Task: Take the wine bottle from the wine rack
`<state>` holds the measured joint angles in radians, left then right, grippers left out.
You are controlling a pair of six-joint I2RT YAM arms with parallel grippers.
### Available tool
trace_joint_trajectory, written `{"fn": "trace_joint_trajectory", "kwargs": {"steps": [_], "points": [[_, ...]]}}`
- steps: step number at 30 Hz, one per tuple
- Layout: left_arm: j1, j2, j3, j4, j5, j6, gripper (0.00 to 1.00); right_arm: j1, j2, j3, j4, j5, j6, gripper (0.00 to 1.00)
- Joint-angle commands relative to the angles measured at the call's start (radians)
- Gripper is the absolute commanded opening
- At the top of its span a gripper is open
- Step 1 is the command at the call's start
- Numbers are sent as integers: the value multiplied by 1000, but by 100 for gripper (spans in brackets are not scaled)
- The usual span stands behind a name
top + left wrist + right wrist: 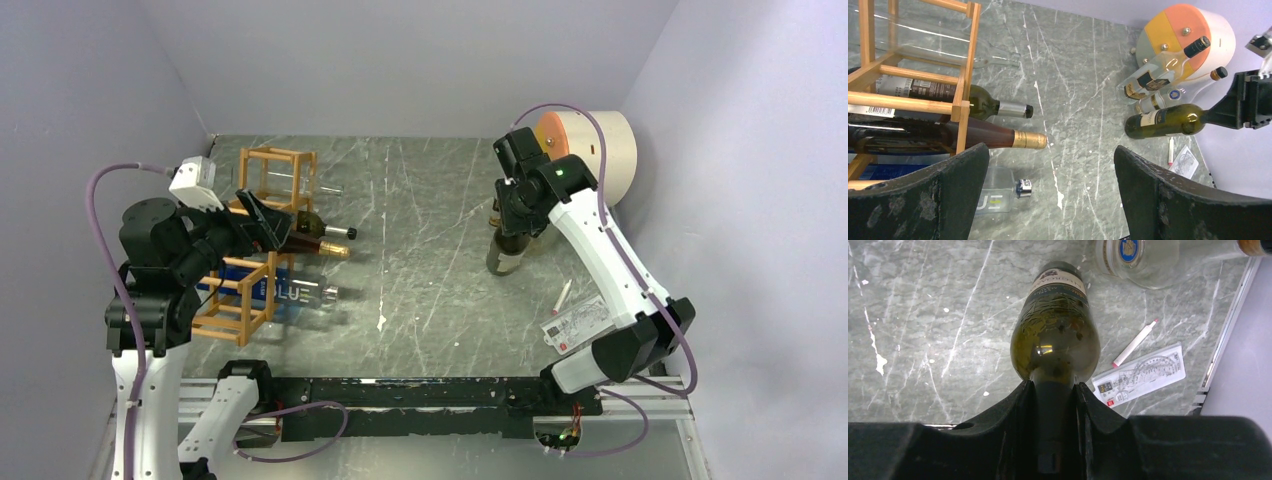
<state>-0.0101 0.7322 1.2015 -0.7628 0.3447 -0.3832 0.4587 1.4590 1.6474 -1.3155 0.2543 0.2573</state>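
Observation:
The wooden wine rack (290, 153) stands at the left and also shows in the left wrist view (964, 80). A green bottle with a dark cap (983, 102) and a brown bottle with gold foil (998, 137) lie in its cells, necks pointing right. My left gripper (262, 222) is open and empty above the rack. My right gripper (515, 215) is shut on the neck of a green wine bottle (1055, 335), held upright at the right of the table (505, 252). I cannot tell whether its base touches the table.
A clear bottle marked BLUE (295, 293) lies in the rack's lowest cell. A round cream box with an orange face (600, 150) stands at the back right, with clear bottles (1158, 75) by it. A paper card (1140, 375) and a pen (1135, 342) lie near the right edge.

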Motion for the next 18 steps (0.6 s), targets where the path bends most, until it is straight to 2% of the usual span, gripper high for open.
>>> {"fn": "trace_joint_trajectory", "kwargs": {"steps": [1,9,18], "points": [[10,-16,7,30,21,-17,98,-19,30,19,65,12,-29,17],[10,-3,27,17,25,-8,98,-57,90,71,84,-17,-49,34],[10,1,15,14,33,-7,98,-117,113,84,142,-36,-70,41]]}}
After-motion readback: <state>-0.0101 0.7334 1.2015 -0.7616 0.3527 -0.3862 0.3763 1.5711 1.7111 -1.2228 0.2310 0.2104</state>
